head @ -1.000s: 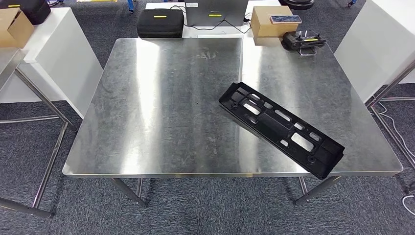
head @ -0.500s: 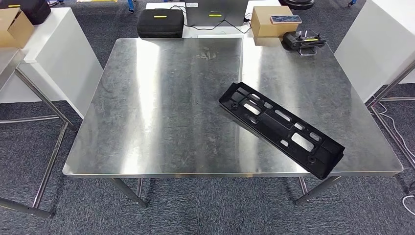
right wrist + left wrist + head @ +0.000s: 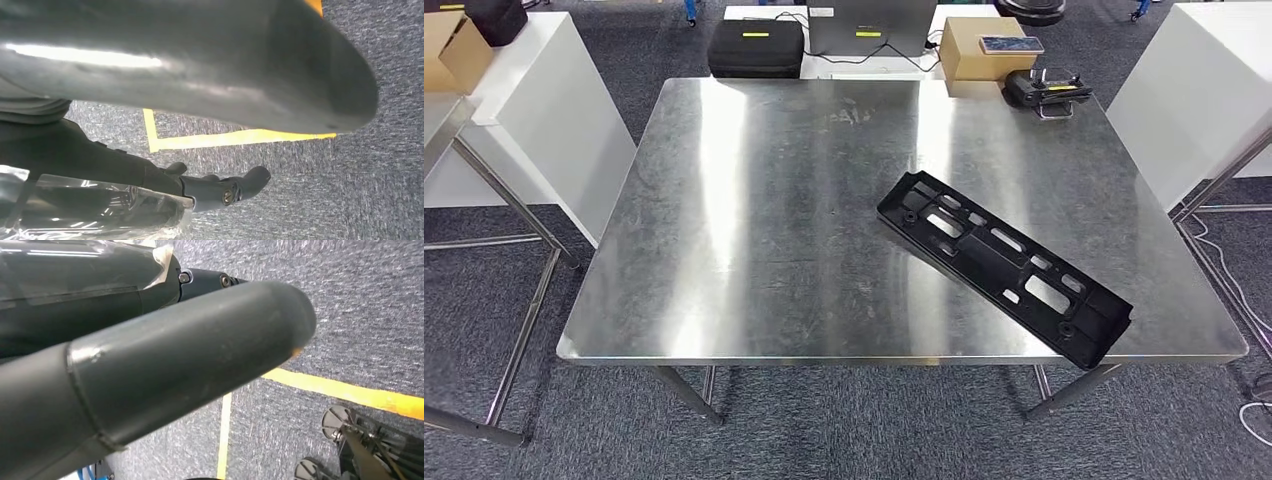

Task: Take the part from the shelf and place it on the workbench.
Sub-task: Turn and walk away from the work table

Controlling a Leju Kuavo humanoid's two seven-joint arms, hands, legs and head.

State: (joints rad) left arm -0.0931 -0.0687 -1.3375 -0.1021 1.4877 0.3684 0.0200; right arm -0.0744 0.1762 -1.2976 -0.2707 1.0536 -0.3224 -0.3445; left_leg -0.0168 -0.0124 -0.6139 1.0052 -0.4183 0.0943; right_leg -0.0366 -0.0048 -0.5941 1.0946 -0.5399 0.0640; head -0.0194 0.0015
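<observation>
The part (image 3: 1004, 265) is a long black plastic frame with several cut-outs. It lies flat and diagonal on the steel workbench (image 3: 754, 220), right of the middle, and its near end reaches the front edge by the right corner. Nothing touches it. My left hand (image 3: 165, 360) hangs above grey carpet, its thick thumb close to the camera and the dark fingers (image 3: 200, 277) apart from it, holding nothing. My right hand (image 3: 200, 75) hangs the same way over the floor, its fingers (image 3: 225, 192) stretched out and empty.
Behind the workbench stand a black case (image 3: 756, 47), a grey laptop (image 3: 869, 25), a cardboard box (image 3: 989, 48) and a black device (image 3: 1049, 90). White tables flank it on the left (image 3: 544, 110) and right (image 3: 1204, 90). Cables (image 3: 1224, 260) trail on the floor at the right.
The whole head picture has shifted slightly, so the camera moved. The part lies in the same spot on the workbench.
</observation>
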